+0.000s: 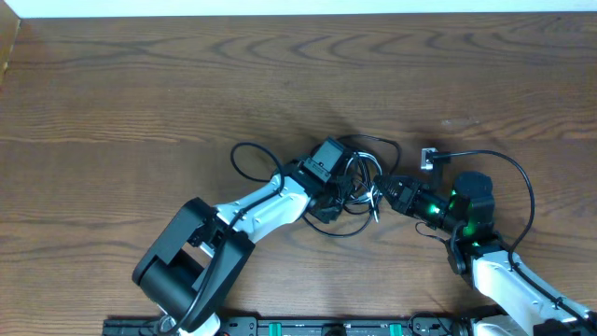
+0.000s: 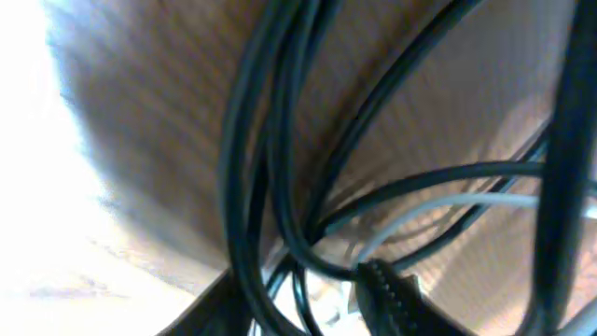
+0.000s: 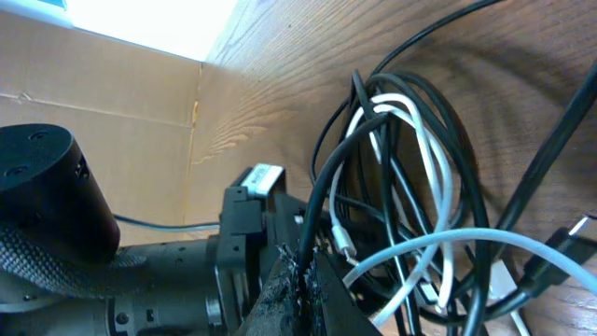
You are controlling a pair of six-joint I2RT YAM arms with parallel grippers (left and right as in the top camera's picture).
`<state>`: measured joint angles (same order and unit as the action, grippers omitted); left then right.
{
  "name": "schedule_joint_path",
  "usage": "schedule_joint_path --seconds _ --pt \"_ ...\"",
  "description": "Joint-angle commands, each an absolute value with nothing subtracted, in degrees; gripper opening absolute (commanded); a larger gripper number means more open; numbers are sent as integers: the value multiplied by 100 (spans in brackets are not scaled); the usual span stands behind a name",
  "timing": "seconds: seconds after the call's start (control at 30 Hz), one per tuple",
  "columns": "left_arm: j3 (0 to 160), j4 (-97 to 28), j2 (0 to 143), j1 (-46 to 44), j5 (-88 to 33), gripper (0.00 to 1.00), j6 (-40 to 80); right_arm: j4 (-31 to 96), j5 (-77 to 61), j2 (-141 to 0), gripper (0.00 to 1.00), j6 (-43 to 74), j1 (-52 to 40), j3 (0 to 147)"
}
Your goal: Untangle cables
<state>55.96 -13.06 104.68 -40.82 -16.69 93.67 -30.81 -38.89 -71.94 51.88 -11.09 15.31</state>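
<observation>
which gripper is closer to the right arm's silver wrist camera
Right. The right gripper is close to its own silver wrist camera, between it and the cable tangle; the left gripper is farther, inside that tangle.

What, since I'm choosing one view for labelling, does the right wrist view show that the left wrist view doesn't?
Right wrist only: the right gripper shut on a black cable, the left arm, a cardboard wall. Left wrist only: a blurred ribbed plug, close up. Both: tangled black cords and a white cable over the wooden table.
</observation>
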Motion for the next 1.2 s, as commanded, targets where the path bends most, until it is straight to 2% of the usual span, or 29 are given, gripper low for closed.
schedule_joint_path --seconds 0.0,0.2,0.5,0.8,0.9,1.07,1.13,1.17 --pt "5533 -1396 10886 -4160 -1730 9 9354 -3085 -3959 -7148 1 5140 -1081 1575" --pt "5535 -1437 10805 -4045 -1752 8 8678 -3083 -3959 -7148 1 5140 -1081 1575" --pt "5535 -1581 10018 -3413 -1750 7 7216 -3048 -3959 -7148 2 5135 -1081 1575" --pt "5535 -1686 9089 -2871 -1752 8 5907 -2493 -3964 -7148 11 5135 -1081 1575" --pt "5535 -1754 8790 -2749 -1752 7 5400 -2327 -3962 -7148 17 5133 -1081 1575" --pt "5535 -1925 8357 -2563 -1756 7 5022 -2307 -3962 -7148 19 5135 -1081 1575" --pt "5535 -1911 8215 -2493 -1839 7 4866 -2305 -3962 -7148 28 5135 -1081 1575" --pt "5535 -1911 8149 -2453 -1861 8 4827 -2305 -3962 -7148 36 5135 -1081 1575"
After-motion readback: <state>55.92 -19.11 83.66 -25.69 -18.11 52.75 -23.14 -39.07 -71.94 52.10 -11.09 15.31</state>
